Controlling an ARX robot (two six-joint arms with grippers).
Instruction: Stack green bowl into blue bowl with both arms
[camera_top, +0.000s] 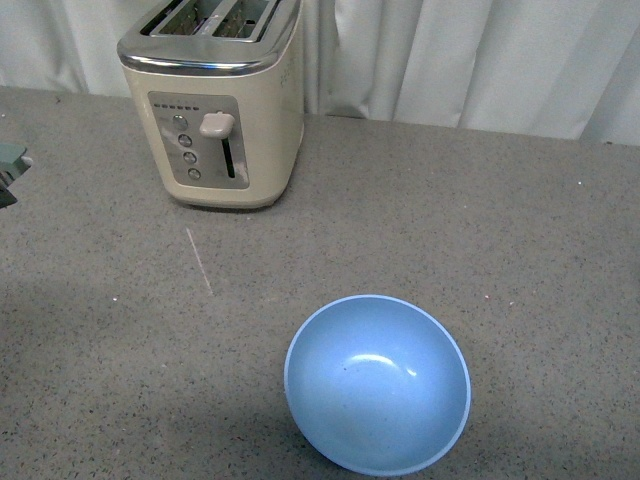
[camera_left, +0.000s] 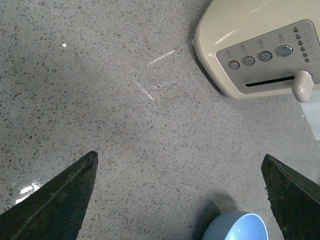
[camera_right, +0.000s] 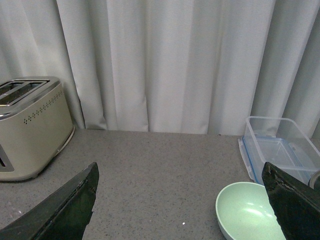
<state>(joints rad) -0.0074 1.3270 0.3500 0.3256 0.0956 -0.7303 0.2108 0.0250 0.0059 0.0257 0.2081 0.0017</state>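
Right wrist view carries the relation that matters. The right fingers (camera_right: 60, 205) are spread wide with nothing between them, and the green bowl (camera_right: 247, 212) sits upright on the counter (camera_right: 160, 165), not centred in the gap but off toward one finger. That finger's dark edge overlaps the bowl's far rim. A clear container (camera_right: 280, 145) lies just beyond the bowl, against the curtain (camera_right: 165, 60), and the toaster (camera_right: 30, 127) stands well out past the opposite finger.

The left fingers (camera_left: 55, 202) are also spread and empty. The blue bowl (camera_left: 235, 227) shows only as a rim between them, nearer one finger. In the front view it rests open side up on the counter, with no arm over it and no green bowl in sight.

By my reading the right arm is the nearer to the green bowl. Being round, the bowl offers no long axis, so any stretch of rim would serve. The fingers likely need to shift sideways toward the container before closing.
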